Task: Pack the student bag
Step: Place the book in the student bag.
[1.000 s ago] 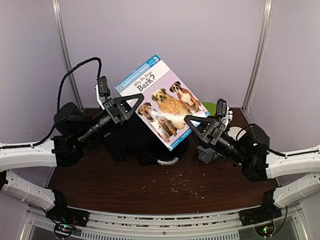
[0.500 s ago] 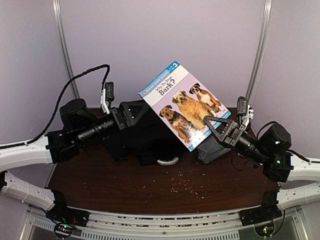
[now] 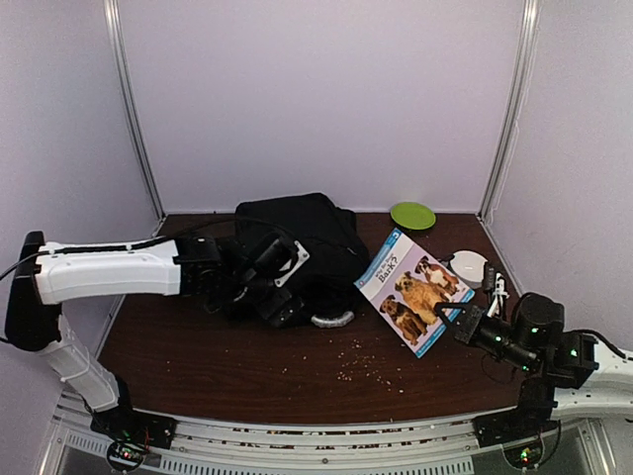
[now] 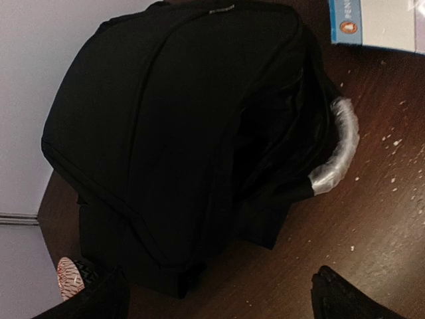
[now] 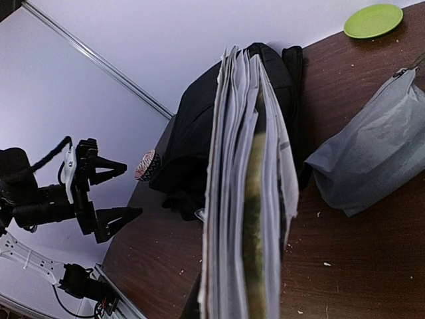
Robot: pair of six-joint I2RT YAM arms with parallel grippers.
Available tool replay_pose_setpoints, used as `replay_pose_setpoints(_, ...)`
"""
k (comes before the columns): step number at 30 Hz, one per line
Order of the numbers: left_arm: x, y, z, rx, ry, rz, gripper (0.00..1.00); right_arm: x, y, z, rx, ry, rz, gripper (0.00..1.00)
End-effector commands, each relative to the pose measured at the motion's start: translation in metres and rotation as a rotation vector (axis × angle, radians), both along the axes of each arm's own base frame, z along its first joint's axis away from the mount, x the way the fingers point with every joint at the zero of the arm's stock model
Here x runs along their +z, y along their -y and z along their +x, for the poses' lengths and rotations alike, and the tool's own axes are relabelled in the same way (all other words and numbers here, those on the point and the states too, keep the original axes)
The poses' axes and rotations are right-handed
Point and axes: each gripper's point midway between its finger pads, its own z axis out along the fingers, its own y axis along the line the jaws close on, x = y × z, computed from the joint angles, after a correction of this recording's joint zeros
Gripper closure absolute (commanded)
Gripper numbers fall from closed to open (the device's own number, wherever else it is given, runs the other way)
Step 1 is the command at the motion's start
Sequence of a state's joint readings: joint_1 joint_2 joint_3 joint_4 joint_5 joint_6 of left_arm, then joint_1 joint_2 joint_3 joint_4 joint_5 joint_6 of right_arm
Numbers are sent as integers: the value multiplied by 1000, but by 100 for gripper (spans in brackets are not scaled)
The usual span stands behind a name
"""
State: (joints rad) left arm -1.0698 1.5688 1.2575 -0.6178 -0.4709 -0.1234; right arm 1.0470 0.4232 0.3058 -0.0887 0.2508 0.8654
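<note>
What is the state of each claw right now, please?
Left claw: open, holding nothing.
Right claw: closed on the dog book.

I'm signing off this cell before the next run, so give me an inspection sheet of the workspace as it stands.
Surface: dark wooden table, crumbs scattered near the front.
Job's things: student bag lying at rear centre; book outside it, not packed.
Clutter: green plate, pale zipped pouch, small patterned object by the bag.
Grippers: left gripper open at the bag, holding nothing; right gripper shut on the book.
Cables: black cable along the left arm.
Surroundings: plain pale walls with metal uprights.
</note>
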Motion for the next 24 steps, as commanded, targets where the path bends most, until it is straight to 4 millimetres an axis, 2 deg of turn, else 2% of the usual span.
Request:
replay_pose_setpoints(1, -9, 0, 30, -19, 97, 245, 2, 20, 6, 3, -35, 24, 65, 100)
replay_pose_setpoints(6, -23, 21, 57, 3, 133, 304, 2, 20, -1, 1, -6, 19, 65, 100)
replay_pose_setpoints(8, -27, 23, 69, 26, 165, 336, 2, 21, -3, 1, 4, 18, 73, 100)
replay_pose_setpoints(12, -44, 22, 92, 75, 195, 413, 2, 28, -3, -2, 18, 35, 93, 100)
replay_pose_setpoints(16, -41, 16, 112, 145, 210, 390, 3, 38, 0, -4, 22, 51, 93, 100)
replay_pose_setpoints(21, -51, 19, 125, 150, 190, 394, 16, 48, 3, -7, 28, 61, 109, 100)
replay_pose_setpoints(24, -50, 23, 126, 146, 186, 381, 34, 60, 7, -9, 28, 81, 110, 100)
